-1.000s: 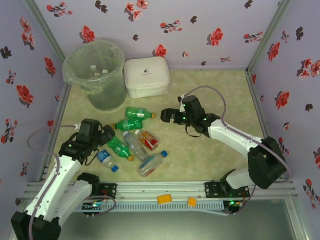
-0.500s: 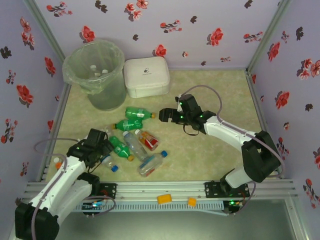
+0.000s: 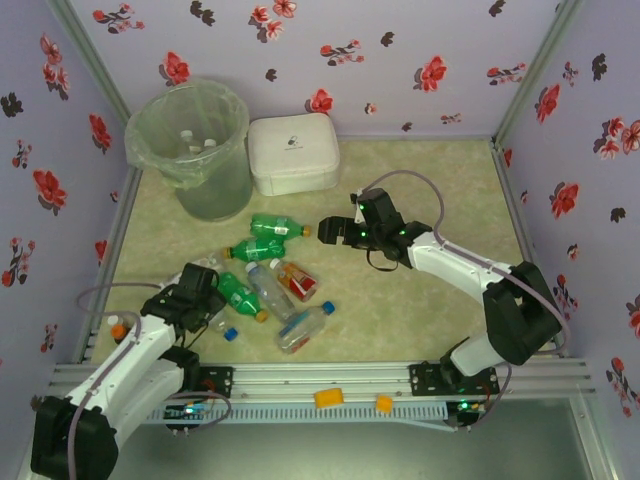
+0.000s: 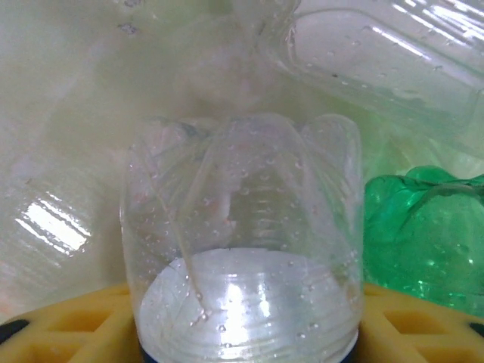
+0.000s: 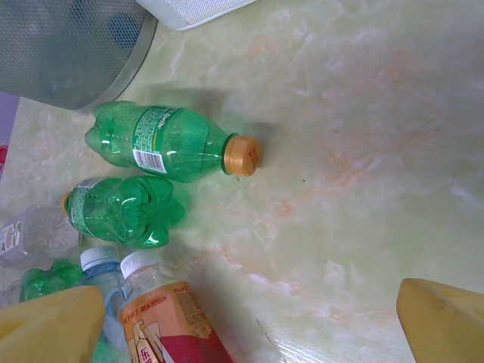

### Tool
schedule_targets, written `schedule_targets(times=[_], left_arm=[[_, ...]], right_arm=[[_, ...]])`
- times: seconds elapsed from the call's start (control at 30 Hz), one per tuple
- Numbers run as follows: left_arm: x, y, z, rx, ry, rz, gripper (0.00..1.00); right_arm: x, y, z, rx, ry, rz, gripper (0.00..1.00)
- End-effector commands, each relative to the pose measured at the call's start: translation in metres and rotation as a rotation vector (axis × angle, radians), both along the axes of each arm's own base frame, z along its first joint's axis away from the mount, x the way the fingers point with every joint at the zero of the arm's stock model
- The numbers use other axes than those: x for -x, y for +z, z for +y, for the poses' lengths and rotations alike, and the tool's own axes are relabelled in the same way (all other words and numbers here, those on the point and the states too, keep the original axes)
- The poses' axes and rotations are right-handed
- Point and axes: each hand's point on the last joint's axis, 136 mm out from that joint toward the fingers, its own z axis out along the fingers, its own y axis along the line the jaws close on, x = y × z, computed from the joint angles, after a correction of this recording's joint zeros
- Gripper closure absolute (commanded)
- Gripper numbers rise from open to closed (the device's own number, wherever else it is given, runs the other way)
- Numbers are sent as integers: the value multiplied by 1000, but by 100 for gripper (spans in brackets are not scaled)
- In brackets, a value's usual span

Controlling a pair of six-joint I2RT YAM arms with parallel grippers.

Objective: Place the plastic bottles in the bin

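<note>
A loose pile of plastic bottles lies mid-table: two green ones (image 3: 275,227) (image 3: 258,248) at its far side, a third green one (image 3: 240,296), a clear one (image 3: 268,290), a red-labelled one (image 3: 297,281) and a clear blue-capped one (image 3: 303,327). My left gripper (image 3: 207,305) is low at the pile's left end, shut on a small clear bottle (image 4: 242,249) with a yellow finger (image 4: 68,329) pressing each side. My right gripper (image 3: 330,232) hangs open just right of the orange-capped green bottle (image 5: 170,144), nothing between its fingers (image 5: 442,318). The bin (image 3: 190,150) stands at the back left with bottles inside.
A white rounded box (image 3: 292,152) sits right of the bin. Flowered walls close in the table on three sides. A small orange object (image 3: 118,327) lies by the left edge. Two yellow blocks (image 3: 329,397) rest on the front rail.
My left gripper has dropped toward the near side, down onto the small clear bottle. My right gripper has barely moved. The bottles have stayed put.
</note>
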Motion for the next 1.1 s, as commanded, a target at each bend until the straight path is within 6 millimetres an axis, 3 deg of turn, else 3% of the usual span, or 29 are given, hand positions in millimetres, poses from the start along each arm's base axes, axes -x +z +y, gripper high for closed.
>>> schedule_targets(times=[0.0,0.2,0.4,0.63,0.9,1.07], left_arm=[[1,-7,2,-3,26,-4,43],[-3,4,3,-15,11,-30,59],[-16,58,12,-83,-21,-155,63],[-44,147,13,-123,-74,-425,64],[-95,268,-12,-143,-189,-813,68],[-129,324,-28,-122,-187,-1036,70]], right_arm=[[3,8,4,-18,9,-4,0],[3,8,1,-10,3,-8,0],[3,8,1,-8,0,-12,0],[3,8,2,-14,2,-10,0],[3,7,2,-24,-2,-7,0],[2,7,8,-56,2,0,0]])
